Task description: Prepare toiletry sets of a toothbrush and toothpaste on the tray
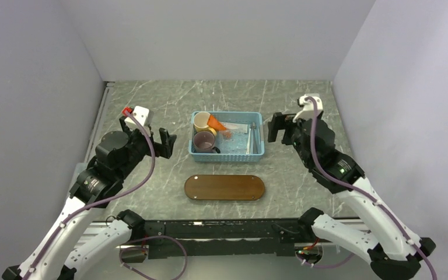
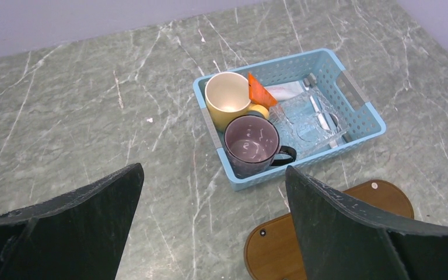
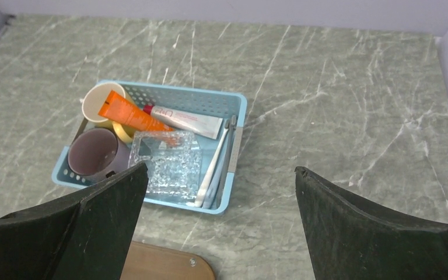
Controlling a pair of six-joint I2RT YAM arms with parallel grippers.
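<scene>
Tray [image 1: 224, 187]: brown wooden oval, flat on the grey marbled table [image 1: 303, 105] at lower centre of the top view, just beyond the arm bases; nothing lies on it. Left gripper [image 1: 166, 143]: at centre left, hanging over the table left of the basket, jaws spread wide, holding nothing; its wrist view shows both dark fingers [image 2: 81, 221] apart at the lower edge. Right gripper [image 1: 275, 125]: at centre right, just beside the basket's right end, jaws likewise wide apart and empty. Basket [image 1: 227, 156]: blue perforated plastic, just above the tray in the frame and apart from it. It holds a purple mug [image 3: 93, 154] at the near left, a clear glass dish [image 3: 166, 166] at the middle, and a yellow cup [image 3: 100, 102] at the far left. Toothbrushes [image 3: 216, 163]: thin pale sticks, lying along the basket's right end beside the dish. Orange tube [image 3: 131, 114]: tilted, resting across the yellow cup's rim. White tube [image 3: 186, 119]: flat along the basket's far wall, red cap toward the orange tube.
</scene>
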